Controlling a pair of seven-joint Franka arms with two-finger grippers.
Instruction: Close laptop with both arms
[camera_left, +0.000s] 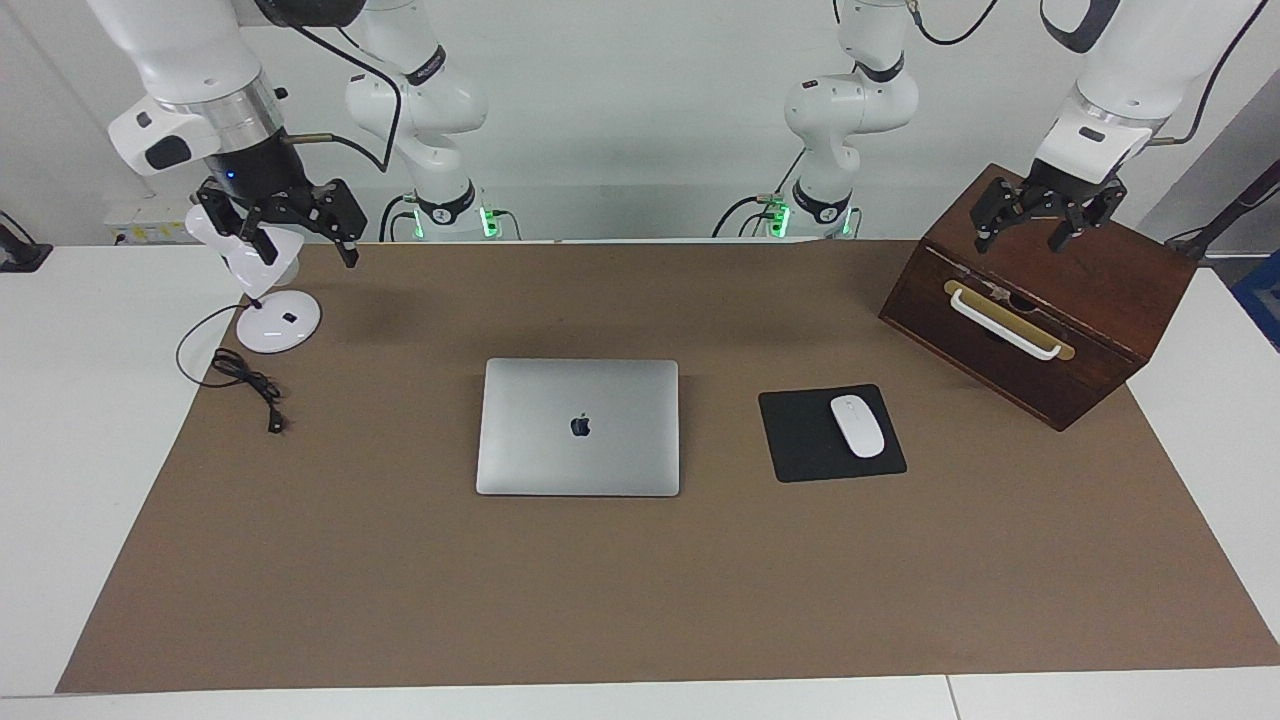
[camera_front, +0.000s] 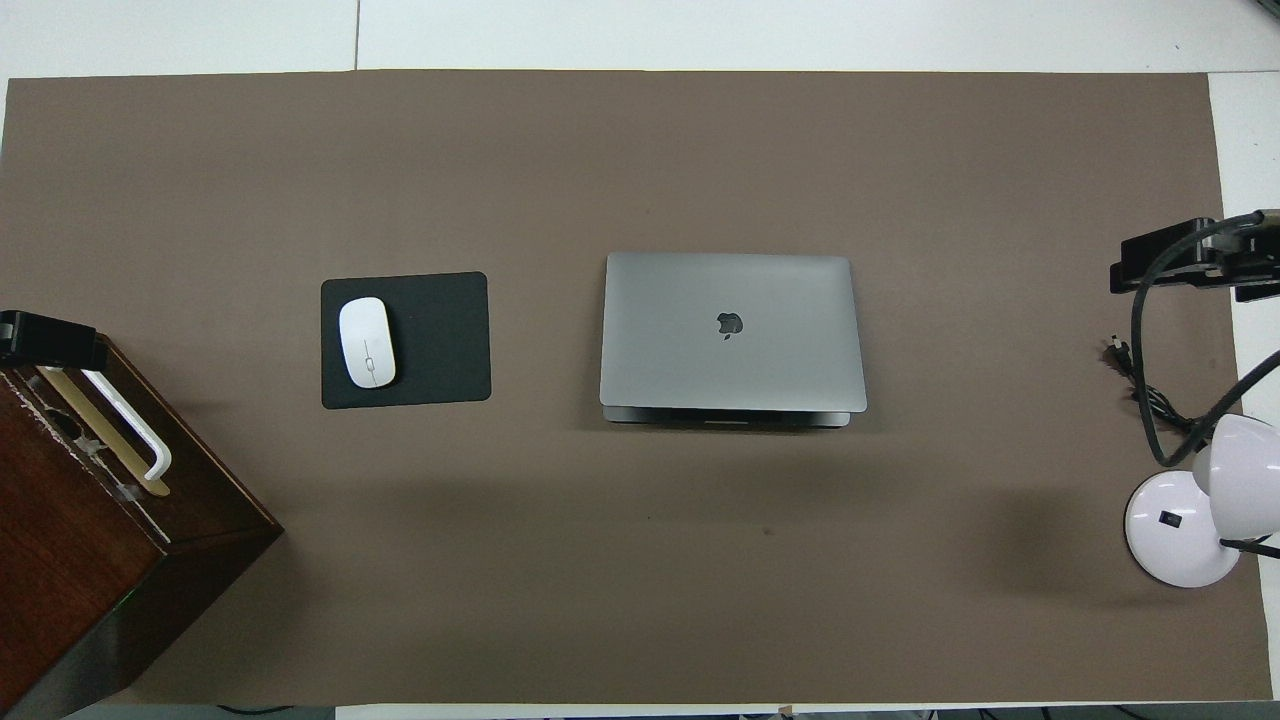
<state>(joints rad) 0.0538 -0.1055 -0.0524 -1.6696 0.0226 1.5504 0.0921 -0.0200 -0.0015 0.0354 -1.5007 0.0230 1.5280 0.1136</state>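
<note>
The silver-grey laptop (camera_left: 578, 427) (camera_front: 730, 330) lies in the middle of the brown mat with its lid slightly open above its base, logo up. Neither gripper touches it. My right gripper (camera_left: 305, 248) (camera_front: 1190, 265) hangs open in the air at the right arm's end of the table, over the lamp, with nothing between its fingers. My left gripper (camera_left: 1022, 240) (camera_front: 50, 340) hangs open and empty over the top of the wooden box at the left arm's end.
A black mouse pad (camera_left: 800, 440) with a white mouse (camera_left: 858, 426) lies beside the laptop toward the left arm's end. A dark wooden box (camera_left: 1100, 300) has a white handle (camera_left: 1003, 325). A white desk lamp (camera_left: 275, 320) and its black cable (camera_left: 250, 385) sit at the right arm's end.
</note>
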